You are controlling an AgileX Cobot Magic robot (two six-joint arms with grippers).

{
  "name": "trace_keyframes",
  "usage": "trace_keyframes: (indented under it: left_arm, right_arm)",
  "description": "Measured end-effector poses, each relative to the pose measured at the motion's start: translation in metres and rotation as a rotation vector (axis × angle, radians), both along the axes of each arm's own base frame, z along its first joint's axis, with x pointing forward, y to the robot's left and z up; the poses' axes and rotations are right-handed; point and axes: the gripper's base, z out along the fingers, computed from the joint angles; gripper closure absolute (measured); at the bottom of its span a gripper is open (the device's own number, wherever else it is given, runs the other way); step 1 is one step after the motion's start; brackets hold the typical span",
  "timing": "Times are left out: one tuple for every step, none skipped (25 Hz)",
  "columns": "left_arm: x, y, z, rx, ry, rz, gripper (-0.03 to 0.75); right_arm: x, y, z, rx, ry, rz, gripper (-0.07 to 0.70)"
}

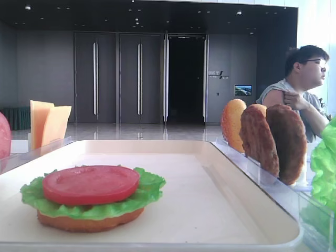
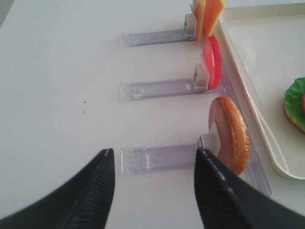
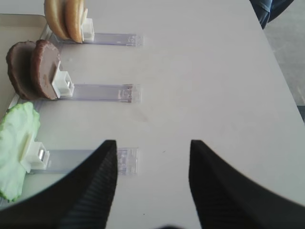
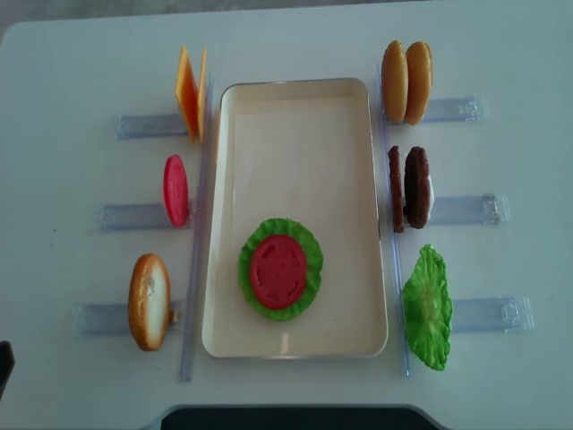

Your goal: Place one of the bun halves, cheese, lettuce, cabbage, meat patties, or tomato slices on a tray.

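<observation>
The left pincer (image 2: 152,183) is held low over the white table (image 2: 62,71), its black jaws apart around nothing. A domed orange-brown bun half (image 2: 230,134) stands upright in a clear plastic rack (image 2: 159,158) just beyond the right-hand jaw. Further right lies the cream-white rectangular tray (image 2: 248,90) (cut off), bearing a stacked bun base, green lettuce (image 4: 280,269) and red tomato slice (image 4: 278,270). The right pincer (image 3: 152,183) is likewise spread, empty.

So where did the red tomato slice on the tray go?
In the overhead view the tomato slice lies on the lettuce over a bun half, in the near part of the tray, slightly left of its middle.
</observation>
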Motion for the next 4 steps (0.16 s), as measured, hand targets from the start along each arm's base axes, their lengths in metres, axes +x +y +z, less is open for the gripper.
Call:
trace_keyframes:
  left_arm:
    - [0.0,0.0,0.0,0.0,0.0,0.0,0.307]
    - [0.0,0.0,0.0,0.0,0.0,0.0,0.307]
    - [0.0,0.0,0.0,0.0,0.0,0.0,0.307]
    - [0.0,0.0,0.0,0.0,0.0,0.0,0.307]
  right_arm:
    - [0.0,0.0,0.0,0.0,0.0,0.0,0.297]
    - [0.0,0.0,0.0,0.0,0.0,0.0,0.297]
    - [0.0,0.0,0.0,0.0,0.0,0.0,0.297]
    - [0.0,0.0,0.0,0.0,0.0,0.0,0.297]
